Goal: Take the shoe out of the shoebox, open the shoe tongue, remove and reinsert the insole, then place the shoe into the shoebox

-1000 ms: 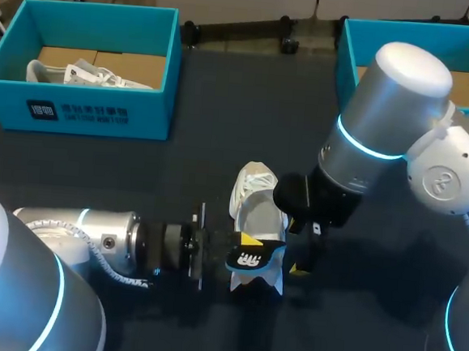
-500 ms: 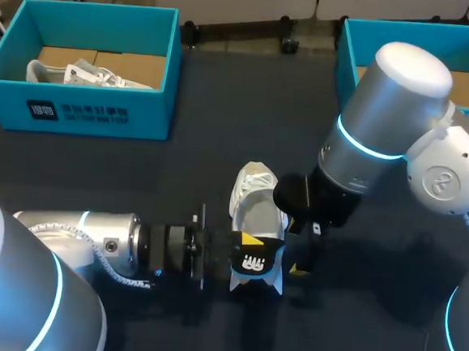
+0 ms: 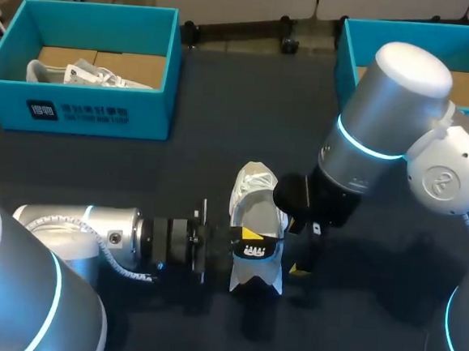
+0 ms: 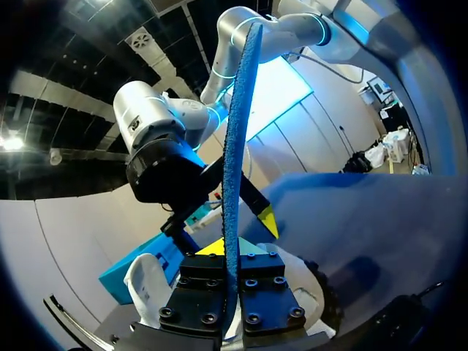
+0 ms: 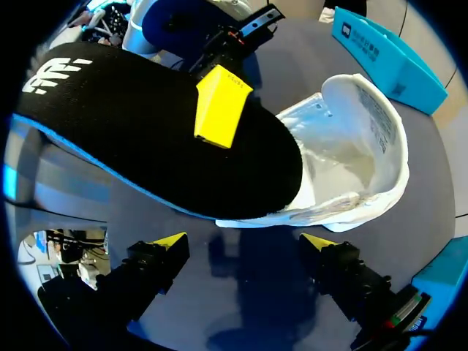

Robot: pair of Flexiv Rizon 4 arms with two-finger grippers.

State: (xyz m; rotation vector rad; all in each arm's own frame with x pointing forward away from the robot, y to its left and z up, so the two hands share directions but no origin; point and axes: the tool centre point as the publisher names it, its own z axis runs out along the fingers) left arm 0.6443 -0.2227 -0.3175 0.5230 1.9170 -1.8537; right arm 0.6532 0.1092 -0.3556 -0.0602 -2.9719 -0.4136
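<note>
- The dark tabletop (image 3: 221, 142) carries everything, with both arms reaching over its near half.
- My right arm (image 3: 384, 130), silver with a glowing cyan ring, comes in from the right and ends just beside the shoe.
- My left arm (image 3: 84, 233), also silver, lies low across the near left, pointing toward the middle.
- A teal cardboard shoebox (image 3: 102, 108) stands at the far left with a second white shoe (image 3: 88, 74) lying inside it. Another teal shoebox (image 3: 350, 46) sits at the far right corner, partly hidden behind my right arm.
- The white sneaker (image 3: 256, 206) of the task is out of the boxes. It lies on the tabletop near the middle, between the two grippers, with its opening facing up (image 5: 358, 146).
- The black foam insole with a blue underside (image 3: 254, 254) is held over the shoe's nearer end. In the right wrist view one end of it reaches over the shoe's opening (image 5: 146, 139). I cannot tell whether it touches the shoe.
- My left gripper (image 3: 250, 240) is clamped on the insole. In the left wrist view the insole stands edge-on between the fingers (image 4: 227, 256).
- My right gripper (image 5: 245, 245) is spread wide with nothing between its yellow tips. It hangs above bare tabletop just beside the shoe (image 3: 301, 258).
</note>
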